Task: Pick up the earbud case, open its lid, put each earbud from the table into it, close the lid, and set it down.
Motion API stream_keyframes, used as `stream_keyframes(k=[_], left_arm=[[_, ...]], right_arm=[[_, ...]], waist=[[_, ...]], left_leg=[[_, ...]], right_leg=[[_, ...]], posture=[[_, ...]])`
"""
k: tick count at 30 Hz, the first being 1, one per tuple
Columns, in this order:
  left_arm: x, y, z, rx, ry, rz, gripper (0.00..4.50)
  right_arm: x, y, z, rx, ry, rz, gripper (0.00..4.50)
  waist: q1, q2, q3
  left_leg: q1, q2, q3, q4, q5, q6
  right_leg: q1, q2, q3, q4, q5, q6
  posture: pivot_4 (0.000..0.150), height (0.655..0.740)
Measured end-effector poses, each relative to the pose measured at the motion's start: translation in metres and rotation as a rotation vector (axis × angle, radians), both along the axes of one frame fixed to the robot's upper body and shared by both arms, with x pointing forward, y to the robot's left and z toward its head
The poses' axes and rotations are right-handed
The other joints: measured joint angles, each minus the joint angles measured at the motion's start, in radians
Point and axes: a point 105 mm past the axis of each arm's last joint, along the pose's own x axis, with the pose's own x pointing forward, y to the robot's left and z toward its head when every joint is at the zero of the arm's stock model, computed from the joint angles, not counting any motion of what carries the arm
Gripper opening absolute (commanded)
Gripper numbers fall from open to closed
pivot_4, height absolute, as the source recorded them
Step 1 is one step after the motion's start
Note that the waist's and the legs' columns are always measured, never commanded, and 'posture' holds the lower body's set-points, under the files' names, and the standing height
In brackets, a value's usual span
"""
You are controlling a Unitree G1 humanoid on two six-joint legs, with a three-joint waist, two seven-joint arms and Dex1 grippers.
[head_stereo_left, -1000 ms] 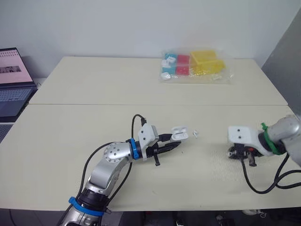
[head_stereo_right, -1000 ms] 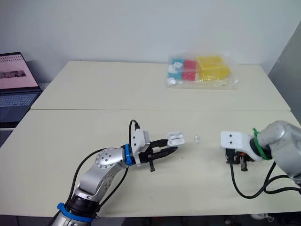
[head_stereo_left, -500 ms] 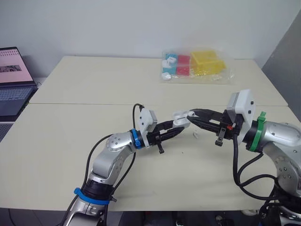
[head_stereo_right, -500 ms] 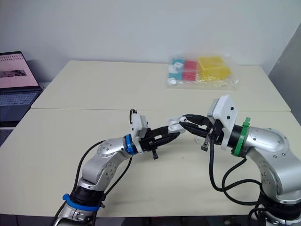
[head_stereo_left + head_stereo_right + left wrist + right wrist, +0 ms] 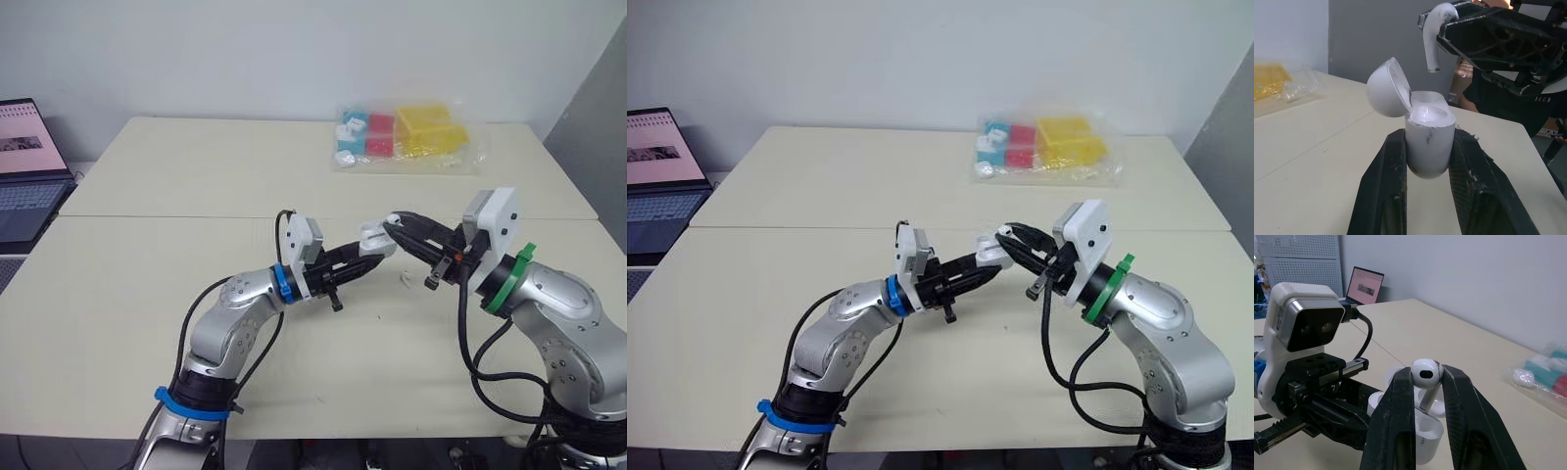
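My left gripper [image 5: 367, 257] is shut on the white earbud case [image 5: 1428, 136], held above the table with its lid [image 5: 1388, 88] flipped open. My right gripper [image 5: 391, 224] is shut on a white earbud [image 5: 1425, 374], which hangs stem down just above the case's open mouth [image 5: 1429, 113]. The same earbud [image 5: 1436, 36] sits a little apart from the case in the left wrist view. A second small white earbud [image 5: 404, 281] lies on the table below and right of the two grippers.
A clear bag of coloured blocks [image 5: 407, 135] lies at the far side of the table. A laptop [image 5: 24, 166] stands off the table's left edge. The seam between two tabletops [image 5: 196, 216] runs across the middle.
My right gripper has carried the earbud further left, from beside the case to just over its open mouth. The left gripper raised the case slightly.
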Motion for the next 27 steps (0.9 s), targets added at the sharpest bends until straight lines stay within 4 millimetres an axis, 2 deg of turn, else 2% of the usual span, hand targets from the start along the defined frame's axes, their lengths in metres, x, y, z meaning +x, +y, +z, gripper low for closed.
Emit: stream_keyframes(k=[16,25,27], left_arm=[[-0.003,0.000,-0.002,0.011,0.004,-0.025,0.79],[-0.003,0.000,-0.004,0.027,-0.040,-0.021,0.79],[-0.003,0.000,-0.004,0.029,-0.044,-0.021,0.79]], right_arm=[[0.004,-0.004,-0.018,-0.107,-0.024,-0.001,0.42],[0.002,-0.004,-0.021,-0.089,0.023,0.025,0.42],[0.002,-0.004,-0.021,-0.091,0.029,0.025,1.18]], waist=[[0.000,0.000,0.000],[0.001,0.000,0.000],[0.001,0.000,0.000]], left_leg=[[0.000,0.000,0.000,0.000,0.000,0.000],[0.000,0.000,0.000,0.000,0.000,0.000],[0.000,0.000,0.000,0.000,0.000,0.000]], right_leg=[[0.000,0.000,0.000,-0.001,0.000,0.000],[0.000,0.000,0.000,-0.001,0.000,0.000],[0.000,0.000,0.000,-0.001,0.000,0.000]], posture=[[0.150,0.7364],[0.150,0.7364],[0.150,0.7364]])
